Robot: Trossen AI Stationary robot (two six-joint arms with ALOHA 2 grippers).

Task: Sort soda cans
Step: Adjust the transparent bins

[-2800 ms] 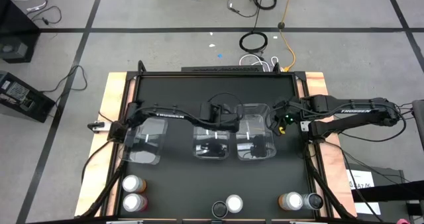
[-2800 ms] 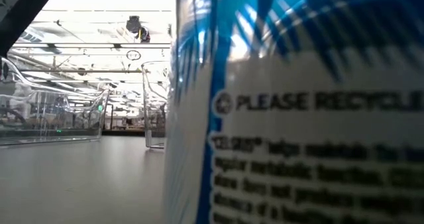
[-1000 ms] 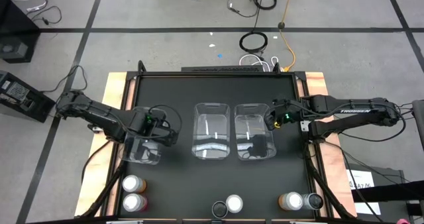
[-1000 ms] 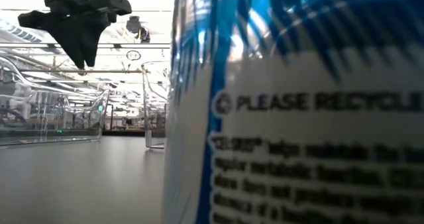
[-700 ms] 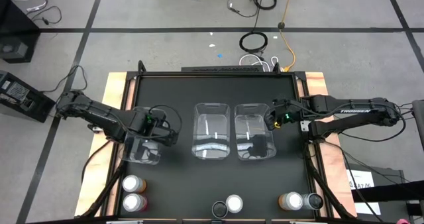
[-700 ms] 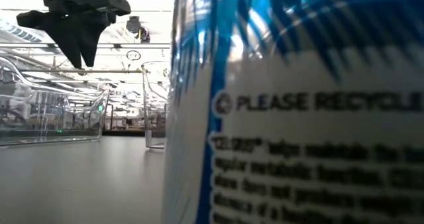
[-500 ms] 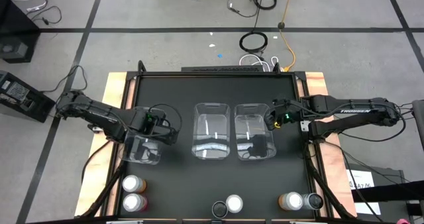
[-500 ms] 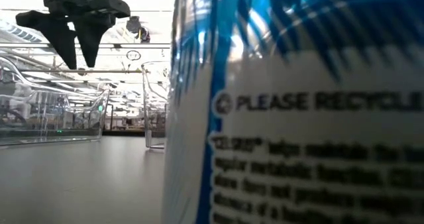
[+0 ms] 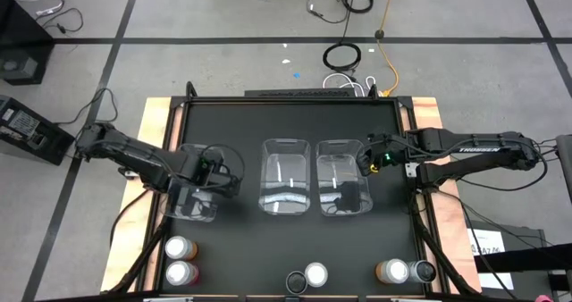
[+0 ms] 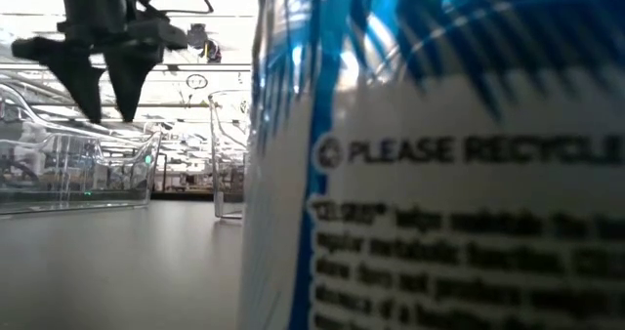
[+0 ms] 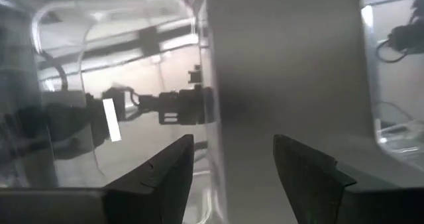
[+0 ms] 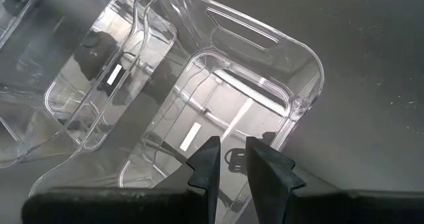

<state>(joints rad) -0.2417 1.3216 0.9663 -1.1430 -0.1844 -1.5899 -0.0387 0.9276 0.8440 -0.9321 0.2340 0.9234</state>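
Six soda cans stand upright along the table's near edge. One is pink [image 9: 179,247] [image 9: 181,272], two are orange-brown [image 9: 391,271], one is dark [image 9: 422,271]. A blue-and-white can [image 9: 315,273] fills the low view [image 10: 439,174]. My left gripper [image 9: 222,171] [image 10: 103,96] [image 11: 232,161] hangs open, fingers pointing down, above the left clear bin's [image 9: 195,190] right rim. My right gripper [image 9: 366,156] [image 12: 232,158] hovers at the right bin's [image 9: 344,188] far right corner. Its fingers are a narrow gap apart, holding nothing. A dark shape [image 9: 350,195] lies in that bin; whether it is a can I cannot tell.
Three clear bins stand side by side across the table's middle, the middle bin [image 9: 286,188] between the two arms. The dark mat [image 9: 286,123] is bare behind the bins and between the bins and the cans. Cables lie on the floor beyond the far edge.
My left gripper has moved far toward the table's left, to above the left bin, so both fingers now show side by side in the low view. It has also come down a little. The cans and bins have stayed put.
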